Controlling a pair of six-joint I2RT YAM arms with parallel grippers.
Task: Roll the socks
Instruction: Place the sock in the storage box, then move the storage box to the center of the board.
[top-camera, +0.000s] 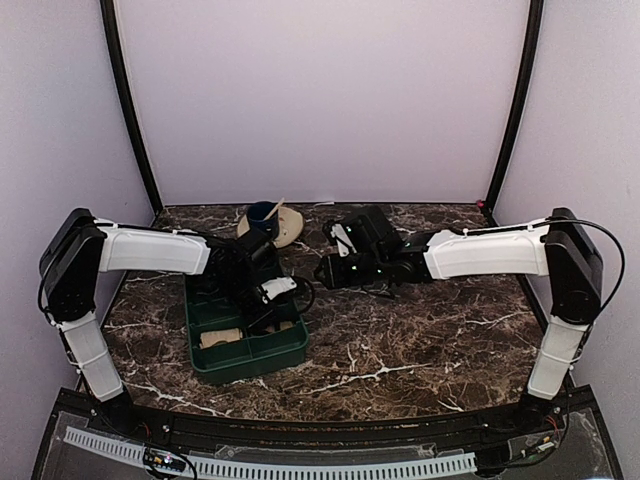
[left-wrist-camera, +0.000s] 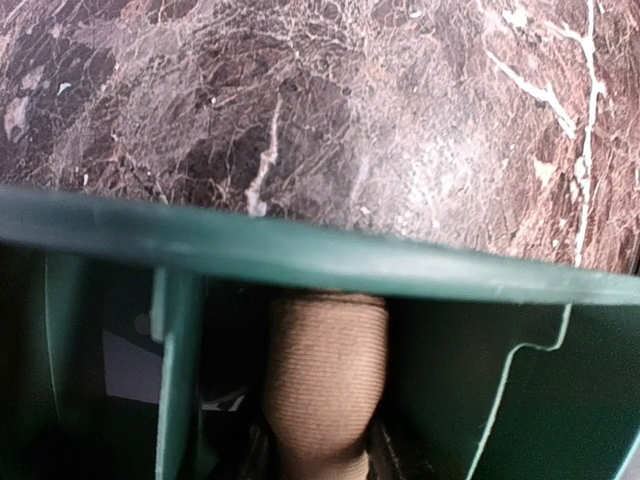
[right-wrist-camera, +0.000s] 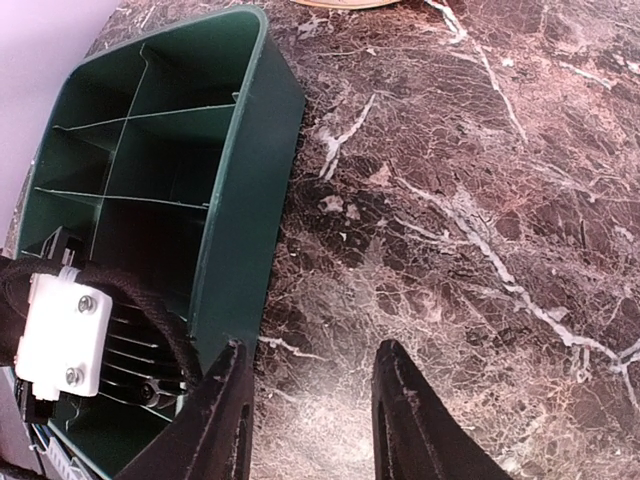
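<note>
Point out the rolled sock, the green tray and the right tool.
rolled sock (left-wrist-camera: 325, 380): left wrist view, middle of the tan roll.
green tray (right-wrist-camera: 260, 190): right wrist view, its outer side wall.
right tool (right-wrist-camera: 312, 350): right wrist view, gap midway between its fingertips.

No readable text, no labels, brands or numbers visible
</note>
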